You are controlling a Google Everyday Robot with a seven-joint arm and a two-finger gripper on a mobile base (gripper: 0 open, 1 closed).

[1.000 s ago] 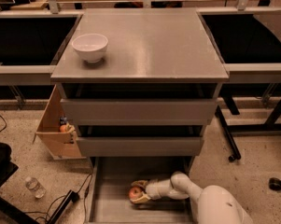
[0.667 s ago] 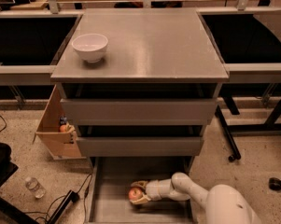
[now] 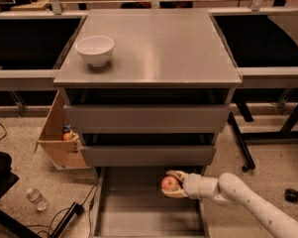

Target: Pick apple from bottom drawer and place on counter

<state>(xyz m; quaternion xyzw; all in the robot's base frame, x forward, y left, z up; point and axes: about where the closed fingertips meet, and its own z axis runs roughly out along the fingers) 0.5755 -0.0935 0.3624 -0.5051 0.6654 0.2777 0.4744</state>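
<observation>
One apple (image 3: pixel 170 183) sits gripped in the end effector (image 3: pixel 172 185) — over the bottom drawer (image 3: pixel 133 208).

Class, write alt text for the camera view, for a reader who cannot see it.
The gripper holds the apple over the open bottom drawer. Above, a white bowl sits on the counter.

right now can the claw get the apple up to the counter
Probably yes. The claw holds the apple low over the bottom drawer, so it must clear the two drawer fronts above first. The counter is bare beside the bowl.
</observation>
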